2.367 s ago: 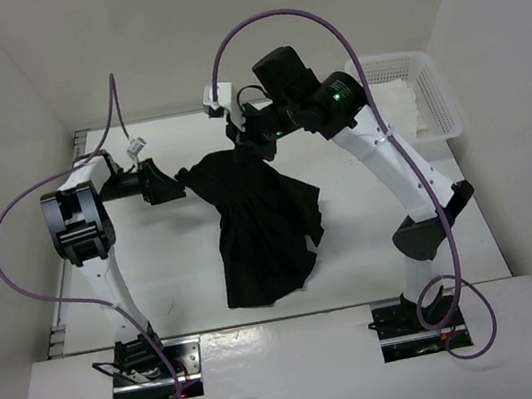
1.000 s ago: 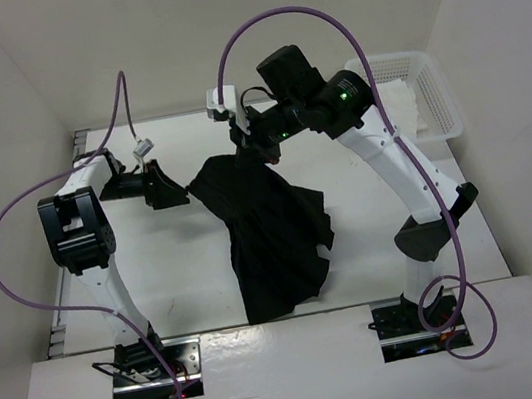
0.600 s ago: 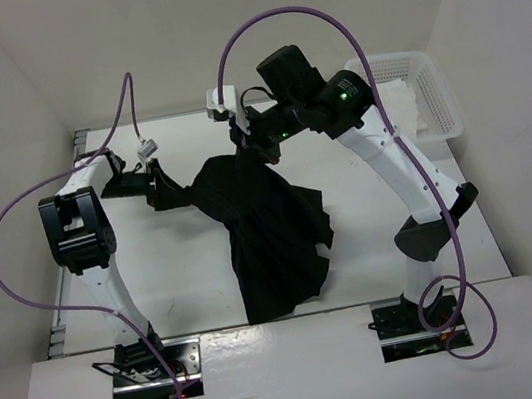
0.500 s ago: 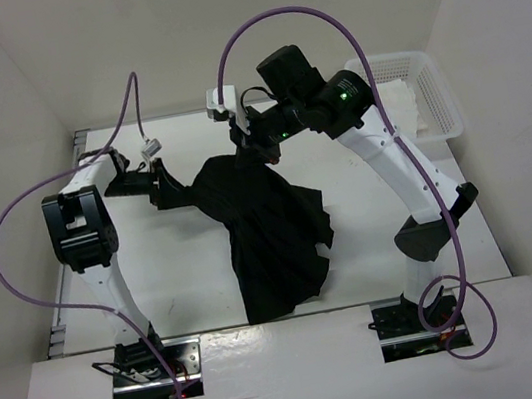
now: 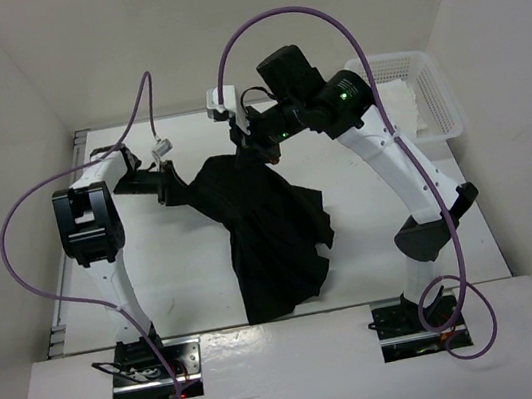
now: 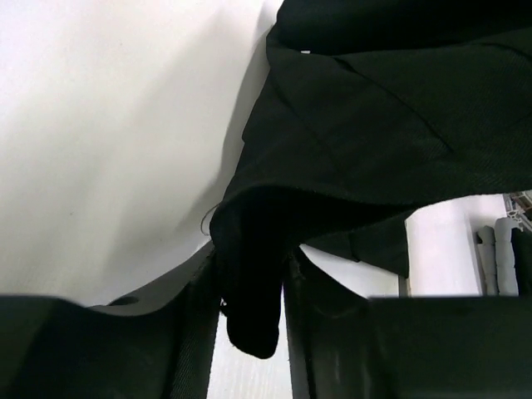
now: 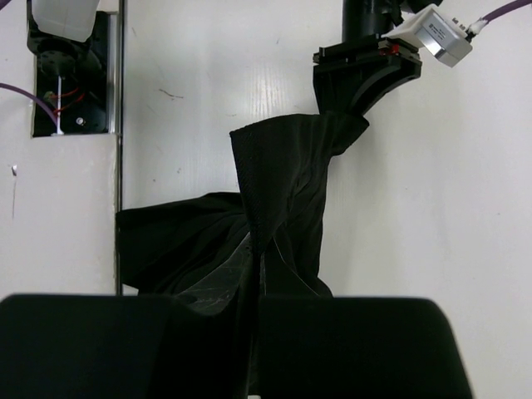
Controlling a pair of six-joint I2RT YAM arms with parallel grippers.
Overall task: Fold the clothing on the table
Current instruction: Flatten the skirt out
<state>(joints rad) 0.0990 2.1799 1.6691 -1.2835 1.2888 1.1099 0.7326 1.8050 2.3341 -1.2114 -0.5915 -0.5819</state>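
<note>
While clamped, left gripper: pinching a fold of the skirt's edge, fabric packed from one finger across to the other.
Right gripper: pressed together on another pinch of the same edge, held above the table near the middle of its far edge.
Span between grips: short, slack and twisted rather than taut; left grip lying toward the left from the right one.
Skirt position: hung from both grips at the far side, draped down onto the tabletop, reaching the middle of the near edge.
Long axis: far edge to near edge, gathered end up at the grippers, wide end low and bunched on its right side.
Nearer arm: neither; both at the top end, low end well apart from both.
Step, as judged: top edge taken at two points, ready for drawing apart and laying flat before any fold.
Risk, as judged: low end dragging crooked if spread unevenly.
Beyond: white basket by the far right corner, well apart from the skirt.
</note>
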